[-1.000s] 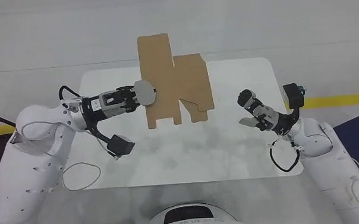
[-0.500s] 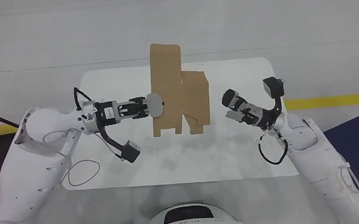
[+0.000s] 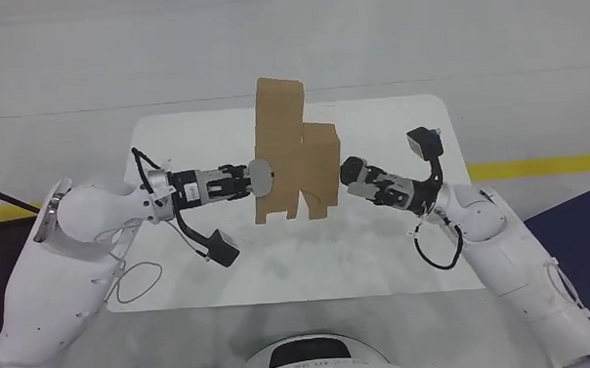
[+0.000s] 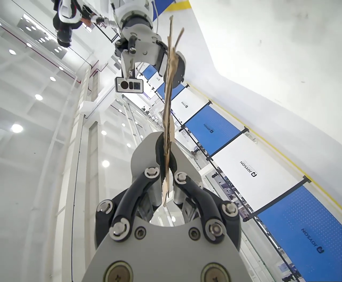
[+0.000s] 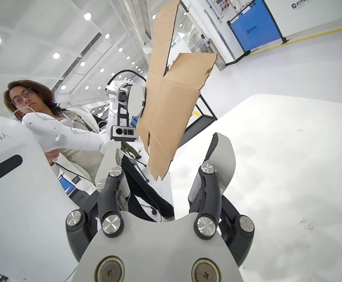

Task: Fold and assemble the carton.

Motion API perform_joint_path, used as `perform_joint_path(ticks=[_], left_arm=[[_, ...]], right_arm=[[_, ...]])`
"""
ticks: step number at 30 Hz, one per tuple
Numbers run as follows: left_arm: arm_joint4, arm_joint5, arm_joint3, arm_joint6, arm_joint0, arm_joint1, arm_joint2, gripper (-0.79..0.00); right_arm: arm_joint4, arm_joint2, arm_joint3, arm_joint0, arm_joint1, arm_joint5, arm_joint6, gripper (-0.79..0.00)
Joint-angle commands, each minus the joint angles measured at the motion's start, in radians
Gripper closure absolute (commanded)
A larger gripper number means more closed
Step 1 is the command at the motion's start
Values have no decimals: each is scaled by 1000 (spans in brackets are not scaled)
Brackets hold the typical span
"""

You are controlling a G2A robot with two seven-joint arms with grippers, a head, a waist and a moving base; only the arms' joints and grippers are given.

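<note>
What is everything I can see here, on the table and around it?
carton: one, brown, a flat unfolded sheet held roughly level over the table.
table: one, white, in front of the robot.
floor line: one, yellow, on the floor on the robot's right, beside the table.
wall panels: several, blue and white, in a row in the hall behind.
left gripper: one, grey, shut on one edge of the carton.
right gripper: one, grey, open, close to the carton's opposite edge, not clamped on it.
</note>
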Motion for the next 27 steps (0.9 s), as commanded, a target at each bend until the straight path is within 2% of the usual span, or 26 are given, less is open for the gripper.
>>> perform_joint_path(ticks=[1,7,11,14,19,23,25,27], left_arm=[[-4,6,3,-4,-5,-1,3,0],[-12,26,12,-7,-10,0,4,0],[-27,42,14,-2,-12,-1,12,0],[-26,45,17,-4,-16,-2,19,0],[-29,46,26,-5,-24,-3,29,0],[-32,53,33,-1,-28,-3,31,0],[-33,56,36,1,-28,-2,30,0],[-35,58,41,-2,-28,-1,26,0]], right_arm=[[6,-7,7,7,-2,5,1,-557],[61,-19,34,20,-5,18,19,-508],[143,-43,43,35,-8,23,68,-388],[214,-67,58,54,-12,28,115,-360],[338,-108,93,92,-20,39,194,-268],[431,-140,117,123,-28,47,260,-148],[463,-152,130,138,-33,51,286,0],[483,-163,143,152,-38,55,303,0]])
